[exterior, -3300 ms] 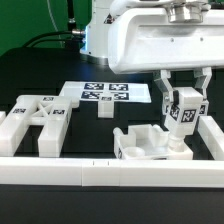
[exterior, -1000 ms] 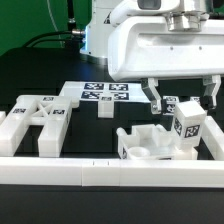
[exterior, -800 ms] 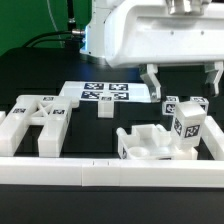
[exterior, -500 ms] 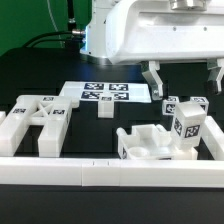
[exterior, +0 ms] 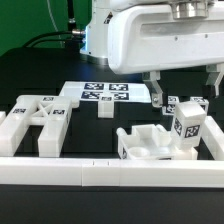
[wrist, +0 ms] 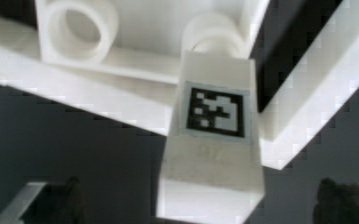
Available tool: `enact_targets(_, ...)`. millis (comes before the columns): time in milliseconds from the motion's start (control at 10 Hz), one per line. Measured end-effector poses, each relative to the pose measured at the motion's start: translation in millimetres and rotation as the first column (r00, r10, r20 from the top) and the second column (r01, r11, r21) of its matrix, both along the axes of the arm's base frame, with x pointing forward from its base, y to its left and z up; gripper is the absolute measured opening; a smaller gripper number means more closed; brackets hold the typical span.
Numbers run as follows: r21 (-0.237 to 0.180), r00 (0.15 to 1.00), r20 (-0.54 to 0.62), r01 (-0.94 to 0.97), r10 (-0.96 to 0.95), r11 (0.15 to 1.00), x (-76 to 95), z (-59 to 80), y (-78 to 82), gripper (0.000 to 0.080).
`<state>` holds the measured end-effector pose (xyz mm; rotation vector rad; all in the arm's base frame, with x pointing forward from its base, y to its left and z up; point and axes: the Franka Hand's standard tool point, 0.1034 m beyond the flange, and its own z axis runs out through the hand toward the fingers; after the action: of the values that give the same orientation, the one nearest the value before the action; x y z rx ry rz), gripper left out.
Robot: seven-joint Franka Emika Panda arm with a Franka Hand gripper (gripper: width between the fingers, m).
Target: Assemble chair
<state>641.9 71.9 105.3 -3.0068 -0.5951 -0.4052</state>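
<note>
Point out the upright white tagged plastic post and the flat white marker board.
Upright white tagged plastic post (exterior: 188, 128): exterior view, on its tagged front face.
Flat white marker board (exterior: 100, 92): exterior view, on its printed top.

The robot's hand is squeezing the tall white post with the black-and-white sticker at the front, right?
Not quite. The hand is not squeezing the post. It hangs open above it, with a finger out to each side and neither one touching. The exterior view shows this. The rest is right: the post is tall, white and stands at the front.
</note>
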Motion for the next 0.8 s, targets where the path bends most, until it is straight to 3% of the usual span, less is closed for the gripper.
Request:
enact_targets(600,-0.015,0.915,-0.402,-0.049,0.039,0.999,-18.2,-7.6,8.4,0.0649)
enact_targets(800,-0.012,0.927,-0.374,-0.045,0.037,0.999,-11.5,-9.8,7.2,0.0649)
